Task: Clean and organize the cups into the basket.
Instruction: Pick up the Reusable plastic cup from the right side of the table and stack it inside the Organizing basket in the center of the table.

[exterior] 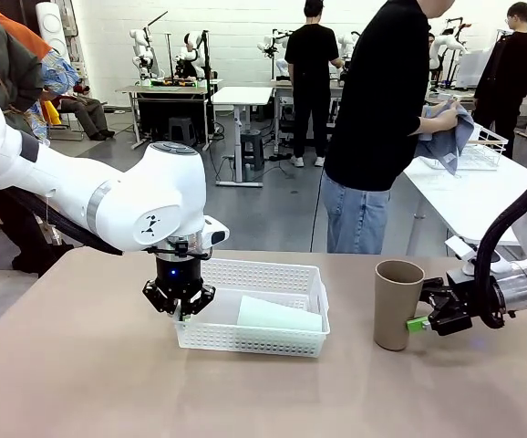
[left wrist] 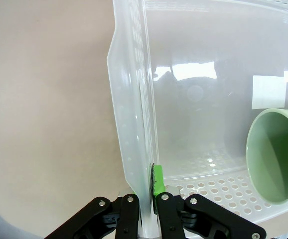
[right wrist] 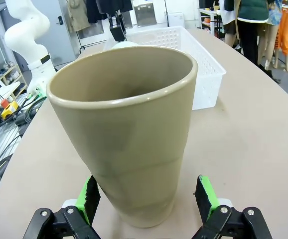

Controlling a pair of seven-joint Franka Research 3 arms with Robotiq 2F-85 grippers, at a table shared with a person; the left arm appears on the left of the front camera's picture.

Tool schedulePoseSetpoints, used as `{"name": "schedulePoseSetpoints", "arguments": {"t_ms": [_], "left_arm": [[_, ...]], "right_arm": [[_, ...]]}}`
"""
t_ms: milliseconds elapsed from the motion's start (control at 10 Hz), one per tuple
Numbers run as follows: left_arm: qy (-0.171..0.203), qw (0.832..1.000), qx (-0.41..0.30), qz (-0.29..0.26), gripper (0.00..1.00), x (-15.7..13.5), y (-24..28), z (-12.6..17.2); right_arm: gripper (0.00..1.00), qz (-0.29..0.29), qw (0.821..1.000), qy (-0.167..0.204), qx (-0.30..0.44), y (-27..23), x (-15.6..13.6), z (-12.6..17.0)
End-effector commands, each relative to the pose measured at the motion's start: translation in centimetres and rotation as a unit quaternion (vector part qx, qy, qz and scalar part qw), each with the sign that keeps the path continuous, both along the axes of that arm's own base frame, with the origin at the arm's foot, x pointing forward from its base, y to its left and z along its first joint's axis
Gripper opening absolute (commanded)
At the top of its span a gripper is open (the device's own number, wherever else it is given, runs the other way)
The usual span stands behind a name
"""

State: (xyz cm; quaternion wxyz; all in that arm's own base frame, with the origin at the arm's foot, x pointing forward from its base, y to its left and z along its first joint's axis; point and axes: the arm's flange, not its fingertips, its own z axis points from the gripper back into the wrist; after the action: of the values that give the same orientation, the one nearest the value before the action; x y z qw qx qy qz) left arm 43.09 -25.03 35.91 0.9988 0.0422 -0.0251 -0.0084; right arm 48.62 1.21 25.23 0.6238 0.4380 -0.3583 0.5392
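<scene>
cups come first, and the nearest is the tan-brown cup [right wrist: 129,134]. it stands upright on the table [exterior: 81,365], mouth up, well to the right of the basket [exterior: 245,339]. the right gripper [exterior: 428,308] comes at its lower part from the side with jaws spread wide. in the right wrist view one green pad sits close to the wall and the other stands apart, so nothing is gripped.

the likely trouble starts there. if the jaws close off-centre, the nearer pad would push first, and a tall cup taken low could tip or skid. the taper and the smooth matte wall could also let it slide in the pads once lifted.

farther in, the left gripper [exterior: 180,306] is clamped shut on the basket's left wall, thin white plastic pinched between its pads. a tug from that arm might flex the wall or drag the basket.

inside lies the pale mint cup [exterior: 277,315], on its side along the right part of the floor, open mouth toward the left gripper. a second cup lowered carelessly could knock it or catch the rim.

both cups are handleless and widen toward the mouth; the tan one shows a faint step low on its wall and looks empty.

at the far side a person holds a blue-grey cloth [exterior: 448,130].
</scene>
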Motion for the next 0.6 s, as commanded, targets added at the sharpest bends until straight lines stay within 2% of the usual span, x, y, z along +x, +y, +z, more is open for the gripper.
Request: {"name": "schedulePoseSetpoints", "arguments": {"t_ms": [0, 200, 500], "left_arm": [[-0.005, 1.000, 0.007, -0.006, 0.00, -0.1, 0.0, 0.1], [-0.005, 1.000, 0.007, -0.006, 0.00, -0.1, 0.0, 0.1], [-0.005, 1.000, 0.007, -0.006, 0.00, -0.1, 0.0, 0.1]], "right_arm": [[1.00, 0.000, 1.000, 0.018, 0.014, 0.9, 0.5, -0.1], [1.00, 0.017, 0.999, 0.032, 0.024, 2.0, 0.3, -0.3], [1.00, 0.041, 0.998, 0.031, 0.040, 3.6, -0.1, -0.5]]}}
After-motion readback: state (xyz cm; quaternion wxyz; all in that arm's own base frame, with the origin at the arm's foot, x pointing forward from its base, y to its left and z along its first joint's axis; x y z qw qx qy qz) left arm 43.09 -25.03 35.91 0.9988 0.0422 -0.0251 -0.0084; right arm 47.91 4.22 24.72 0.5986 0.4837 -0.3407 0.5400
